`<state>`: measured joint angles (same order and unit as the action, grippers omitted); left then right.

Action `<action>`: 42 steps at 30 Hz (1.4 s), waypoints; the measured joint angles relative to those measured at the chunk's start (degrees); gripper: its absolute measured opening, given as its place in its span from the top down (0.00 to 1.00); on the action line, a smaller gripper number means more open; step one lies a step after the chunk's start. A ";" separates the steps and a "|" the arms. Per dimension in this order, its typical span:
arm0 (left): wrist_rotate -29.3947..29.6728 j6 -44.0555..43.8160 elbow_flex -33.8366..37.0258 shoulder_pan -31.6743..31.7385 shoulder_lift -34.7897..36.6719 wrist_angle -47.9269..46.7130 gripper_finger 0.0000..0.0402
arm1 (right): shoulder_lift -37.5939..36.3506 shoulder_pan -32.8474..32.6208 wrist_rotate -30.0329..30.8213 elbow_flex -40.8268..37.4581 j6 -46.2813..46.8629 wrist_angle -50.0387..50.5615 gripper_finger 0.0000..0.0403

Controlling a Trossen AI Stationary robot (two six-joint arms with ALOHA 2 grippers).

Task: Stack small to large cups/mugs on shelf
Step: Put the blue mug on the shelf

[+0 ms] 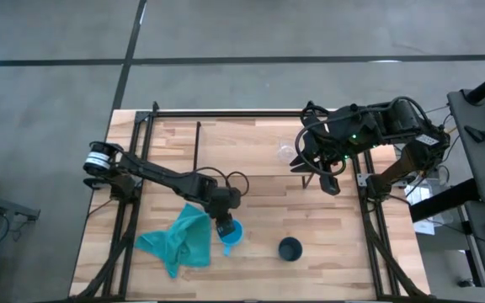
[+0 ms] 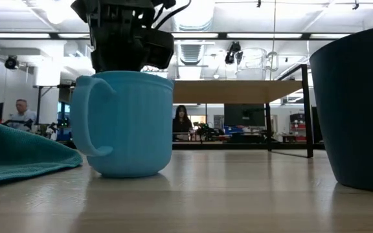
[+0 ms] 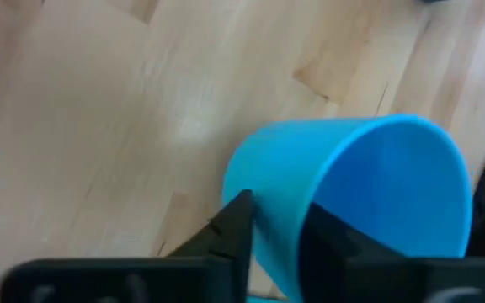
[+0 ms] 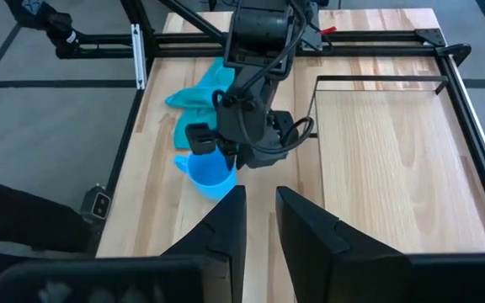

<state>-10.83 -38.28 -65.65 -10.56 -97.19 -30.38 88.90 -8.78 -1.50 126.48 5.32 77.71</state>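
Observation:
The bright blue mug (image 1: 233, 236) stands upright on its base on the table (image 1: 343, 252), handle (image 2: 86, 123) out to one side. My left gripper (image 1: 226, 225) is above it, shut over its rim. The dark teal-black cup (image 1: 290, 248) stands to its right, large in the low view (image 2: 361, 110). The tiny clear glass (image 1: 286, 152) stands on the shelf's wood top (image 4: 386, 143) at the far side, seen also in the low view (image 2: 251, 63). My right gripper (image 1: 328, 183) hovers shut near the shelf's right end, touching nothing. My left gripper (image 3: 276, 223) pinches the blue mug's side wall at the rim (image 3: 280, 252), one finger (image 3: 234, 227) outside and the other finger (image 3: 335, 240) inside the hollow. It comes from above, pointing down. The mug (image 2: 125, 123) stands upright with its base on the table.
A crumpled teal cloth (image 1: 179, 240) lies just left of the blue mug. The table's black frame rails (image 1: 133, 210) run along both sides. Bare wood lies between the cups and the shelf. People sit in the room beyond the table.

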 joint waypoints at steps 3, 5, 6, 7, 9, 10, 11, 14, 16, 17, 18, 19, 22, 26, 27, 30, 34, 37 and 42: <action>-0.69 -0.22 -0.99 0.02 0.73 -0.19 0.98 | 0.00 0.00 0.02 0.00 0.00 0.00 0.84; -1.57 -0.34 -2.41 0.02 1.80 -0.16 0.98 | 0.00 0.00 0.00 0.00 0.00 0.00 0.84; -2.12 -0.35 -3.30 0.05 2.46 -0.15 0.98 | 0.00 0.00 0.01 0.00 0.00 0.00 0.84; -2.37 -0.38 -4.25 0.06 3.04 -0.09 0.98 | 0.00 0.00 0.00 0.00 0.00 0.01 0.84; -2.36 -0.35 -6.70 0.14 4.28 -0.84 0.99 | 0.00 0.00 0.00 0.00 0.00 0.00 0.84; -2.36 -0.04 -8.15 0.39 4.98 -1.58 0.99 | 0.00 0.00 0.00 0.00 0.00 0.02 0.84; -2.30 0.74 -9.75 0.77 5.76 -2.54 0.99 | 0.00 0.00 0.00 0.00 0.00 0.02 0.84; 0.53 3.23 -15.48 2.78 7.70 -8.32 1.00 | 0.00 0.00 0.00 0.00 0.00 0.01 0.84; 4.08 5.34 -19.95 4.55 8.07 -14.05 1.00 | 0.00 0.00 0.00 0.00 0.00 0.00 0.84; 5.94 6.87 -22.35 5.45 8.07 -16.94 1.00 | 0.00 0.02 0.00 0.00 0.00 -0.02 0.84; 7.65 8.64 -24.65 6.48 8.05 -19.51 1.00 | 0.00 0.02 0.00 0.00 0.00 -0.04 0.84; 9.12 10.46 -26.99 7.56 7.96 -21.64 1.00 | 0.00 0.02 0.00 0.00 0.00 -0.06 0.84; 10.51 13.86 -32.40 11.37 7.01 -26.64 1.00 | 0.00 0.00 0.00 0.00 0.05 -0.13 0.84; 10.98 16.46 -35.41 15.75 4.60 -31.26 1.00 | 0.00 0.02 0.00 0.00 0.21 -0.16 0.84; 10.99 17.43 -35.76 16.66 4.26 -32.02 1.00 | 0.00 0.02 0.00 0.00 0.27 -0.19 0.84; 11.00 21.00 -36.56 18.68 3.04 -32.30 1.00 | 0.00 0.02 0.00 0.00 0.66 -0.20 0.84; 11.82 22.98 -38.39 21.09 1.08 -29.61 1.00 | 0.00 0.02 0.00 0.00 0.66 -0.26 0.84; 11.93 25.23 -40.94 22.59 -0.14 -27.73 1.00 | 0.00 0.02 0.00 0.00 0.63 -0.33 0.84; 12.04 25.61 -45.88 25.51 -3.26 -28.59 1.00 | 0.00 0.02 0.00 0.00 0.62 -0.32 0.84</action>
<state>1.21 -12.67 -111.53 14.94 -100.46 -58.97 88.90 -8.75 -1.50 126.48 5.95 77.39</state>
